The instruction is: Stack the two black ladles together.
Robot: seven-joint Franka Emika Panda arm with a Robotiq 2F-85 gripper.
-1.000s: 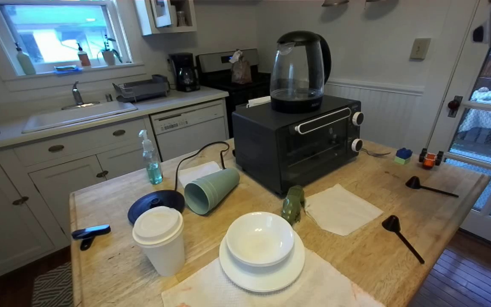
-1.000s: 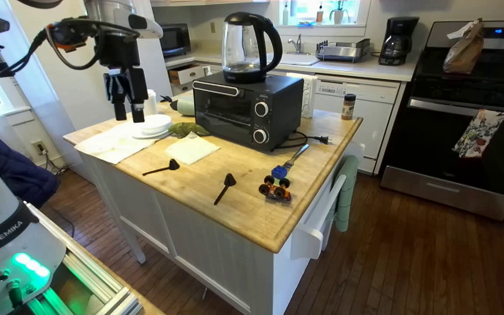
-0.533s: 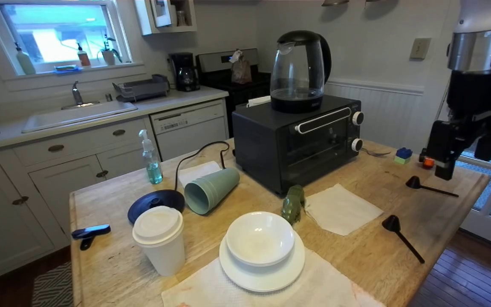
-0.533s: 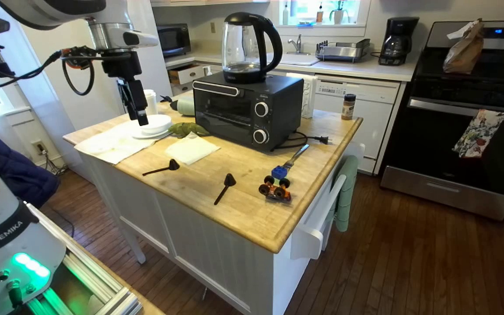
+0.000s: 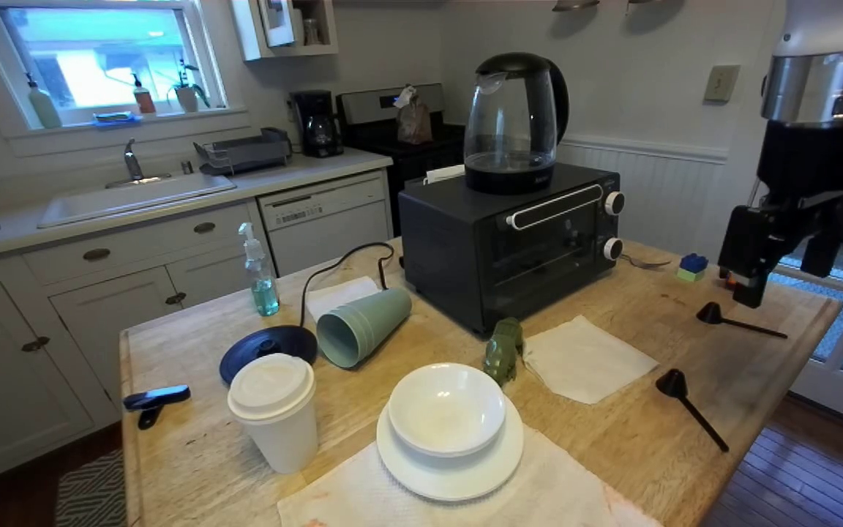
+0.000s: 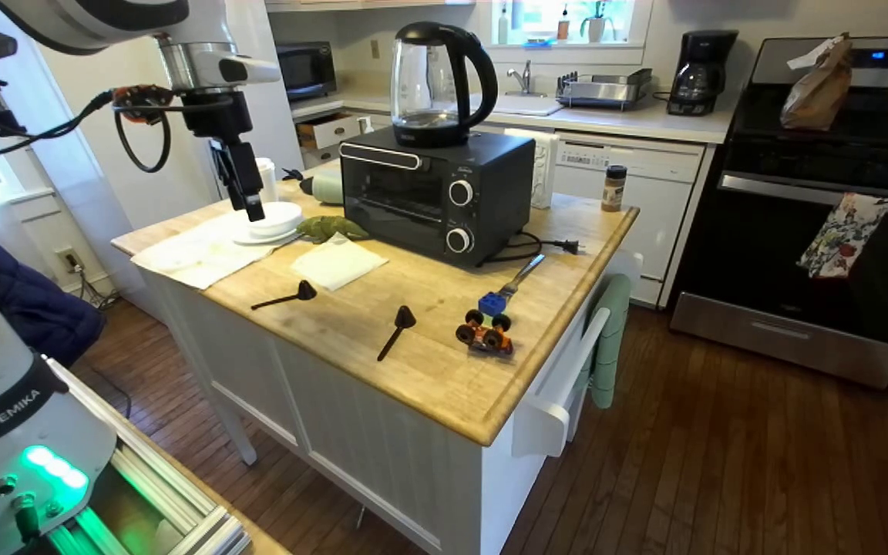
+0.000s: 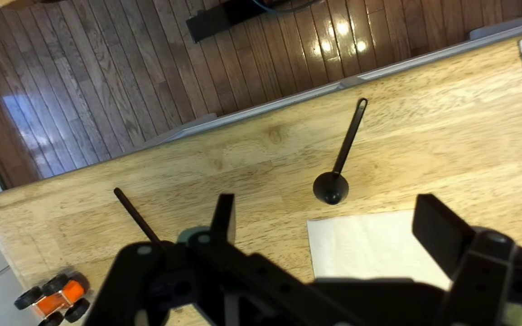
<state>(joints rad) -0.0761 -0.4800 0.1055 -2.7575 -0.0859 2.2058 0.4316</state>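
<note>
Reference: paper napkin [image 7: 369, 249]. Near black ladle [image 7: 341, 158]: bowl just beside the napkin, handle pointing away from it. Far black ladle [image 5: 742, 325]: well apart from the napkin, over toward the orange toy truck [image 7: 57, 299]; most of its bowl is hidden in the wrist view. Both lie on the wooden tabletop [image 7: 252, 181], not touching, so no stack yet.

Gripper [image 7: 326, 209]: jaws spread wide, nothing between them, hanging well above napkin level.

My read: approach for first pick. Wrist view frames the near one between the fingertips [image 7: 433, 224], so I'd take that.

- Jaws should close roughly across its handle; small wrist turn to square up.
- Pinch the handle close to the bowl. Round bowl would likely slip out; handle tip would probably let it droop. Also keeps the fingertips off the napkin.
- Handle is slim and low: go nearly to the wood, straight down, slow at the end, no pressing.
- After lift, rotate to match the far one's handle; they point differently now.
- Bowls look mouth-down in both exterior views, not certain. If so, lower bowl over bowl, then release gently.
- Main risk: knocking the far one off toward the truck.
</note>
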